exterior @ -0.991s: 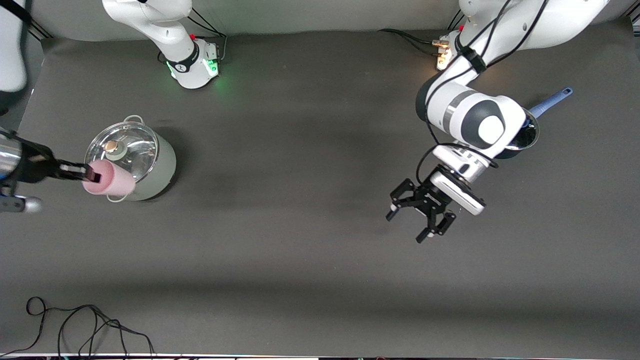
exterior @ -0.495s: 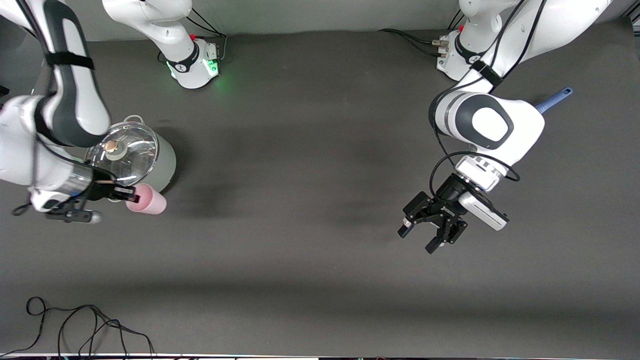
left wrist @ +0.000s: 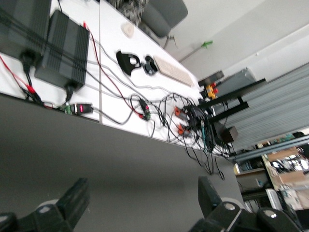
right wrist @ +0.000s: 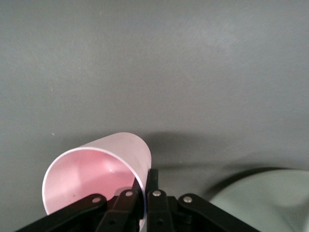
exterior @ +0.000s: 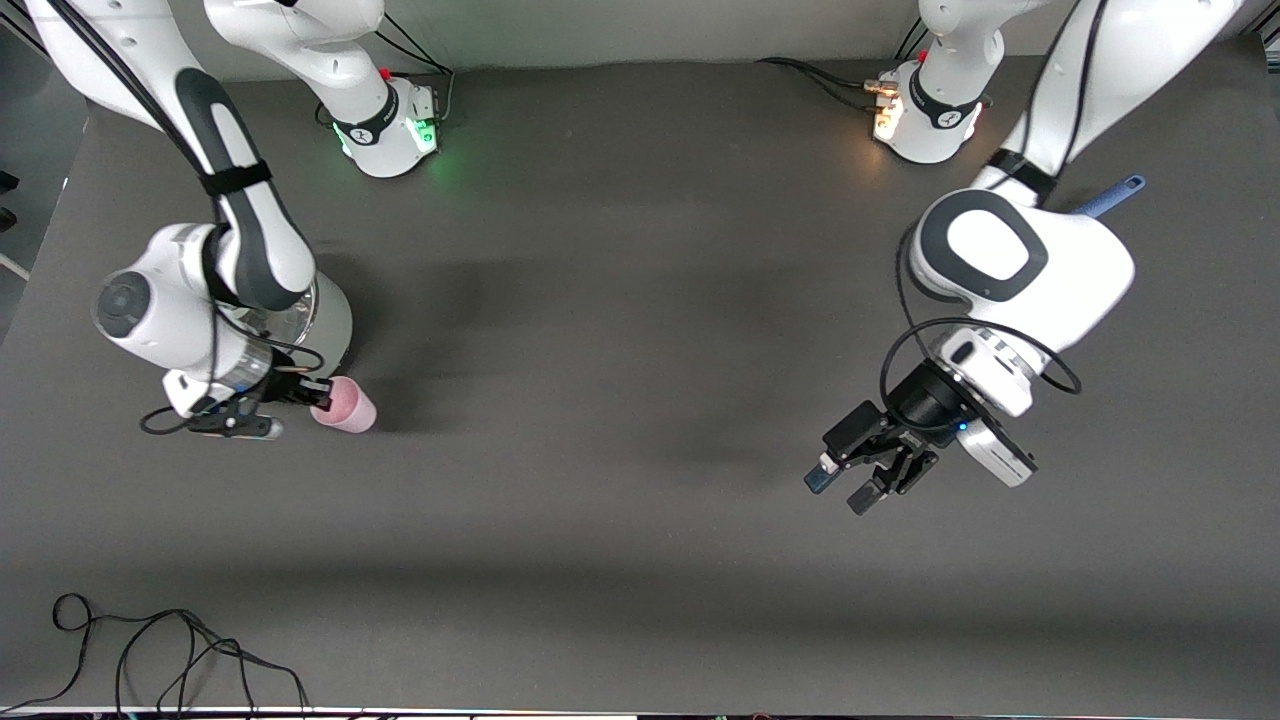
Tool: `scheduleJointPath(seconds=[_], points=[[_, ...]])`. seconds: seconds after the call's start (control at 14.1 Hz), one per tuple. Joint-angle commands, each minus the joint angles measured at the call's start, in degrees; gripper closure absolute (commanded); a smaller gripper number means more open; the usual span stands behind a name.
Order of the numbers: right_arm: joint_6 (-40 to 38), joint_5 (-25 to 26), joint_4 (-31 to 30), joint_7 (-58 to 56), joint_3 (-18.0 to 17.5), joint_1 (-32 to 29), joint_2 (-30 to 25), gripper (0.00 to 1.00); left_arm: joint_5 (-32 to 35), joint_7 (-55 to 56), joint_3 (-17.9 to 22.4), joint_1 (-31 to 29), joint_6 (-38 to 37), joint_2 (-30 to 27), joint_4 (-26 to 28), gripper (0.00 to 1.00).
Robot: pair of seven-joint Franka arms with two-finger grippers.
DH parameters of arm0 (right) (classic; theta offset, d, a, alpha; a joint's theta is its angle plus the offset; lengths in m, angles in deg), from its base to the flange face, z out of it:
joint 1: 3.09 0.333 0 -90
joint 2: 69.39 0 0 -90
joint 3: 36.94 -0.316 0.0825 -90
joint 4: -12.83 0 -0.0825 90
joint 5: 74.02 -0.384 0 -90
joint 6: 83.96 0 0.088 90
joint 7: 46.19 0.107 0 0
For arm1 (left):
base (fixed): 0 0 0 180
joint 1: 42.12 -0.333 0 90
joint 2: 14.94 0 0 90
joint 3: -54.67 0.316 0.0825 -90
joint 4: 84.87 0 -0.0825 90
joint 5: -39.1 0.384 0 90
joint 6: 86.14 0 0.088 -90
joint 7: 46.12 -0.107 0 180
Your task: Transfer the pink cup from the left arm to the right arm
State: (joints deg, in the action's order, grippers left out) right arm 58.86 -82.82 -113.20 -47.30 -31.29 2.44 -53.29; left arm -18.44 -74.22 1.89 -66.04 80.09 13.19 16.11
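Since the earlier frames the pink cup has been carried off the lidded pot and lowered toward the mat by the right gripper, and the right arm has been swung in over the pot; the left gripper has been shifted slightly toward the front camera.

The loose black cable is seen nearest the front camera, at the right arm's end of the table. Next, the left gripper is held over bare mat with its fingers spread apart and nothing between them. In the right wrist view the cup is seen upright, its wall pinched at the rim by the right gripper's fingers, one inside the mouth and one outside. Whether the cup touches the mat cannot be told. The cup is just beside the pot, on the side nearer the front camera. A blue handle is partly hidden by the left arm, farther back.
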Motion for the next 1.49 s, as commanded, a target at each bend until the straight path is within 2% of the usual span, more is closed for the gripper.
scheduleJointPath(seconds=[0.0,0.14,0.21,0.35,0.42,0.57,0.71,0.92,1.2,1.42], points=[[2.90,-0.34,0.25,-0.65,0.41,0.36,2.44,1.00,12.13,15.57,7.22,-0.70,-15.95,-6.48,1.68,0.00],[3.08,-0.34,0.25,-0.65,0.42,0.27,3.49,1.00,19.97,20.27,10.50,-0.95,-26.00,-8.87,1.33,0.00],[3.08,-0.34,0.34,-0.65,0.42,0.27,3.67,0.90,22.62,20.28,11.90,-1.22,-29.43,-10.18,1.41,0.00],[2.64,-0.34,0.60,-0.57,0.33,0.36,3.41,0.07,28.67,20.37,16.11,-1.13,-38.47,-13.17,1.41,0.00],[2.21,-0.34,0.61,-0.48,0.33,0.36,2.80,0.00,31.66,20.37,17.61,-1.13,-42.26,-14.23,1.33,0.00],[-0.94,-0.34,1.48,-0.56,0.41,0.36,-0.09,0.00,37.73,20.37,20.51,-1.22,-48.86,-16.69,1.15,0.00],[-9.27,-0.17,5.25,-0.39,0.68,0.36,-3.86,0.00,45.72,20.28,22.80,-1.22,-55.62,-18.89,0.19,0.00],[-21.23,0.45,11.31,-0.39,1.38,-0.08,-9.14,0.00,55.32,20.45,24.57,-1.22,-67.14,-19.77,-5.07,0.00],[-35.90,3.08,19.65,-0.39,2.79,-0.08,-15.30,0.00,59.38,20.46,24.57,-1.40,-76.56,-20.03,-12.46,0.00],[-49.43,3.96,29.75,-0.21,3.49,-0.17,-16.28,0.00,59.64,22.90,24.66,-1.40,-80.61,-20.74,-16.51,0.00]])
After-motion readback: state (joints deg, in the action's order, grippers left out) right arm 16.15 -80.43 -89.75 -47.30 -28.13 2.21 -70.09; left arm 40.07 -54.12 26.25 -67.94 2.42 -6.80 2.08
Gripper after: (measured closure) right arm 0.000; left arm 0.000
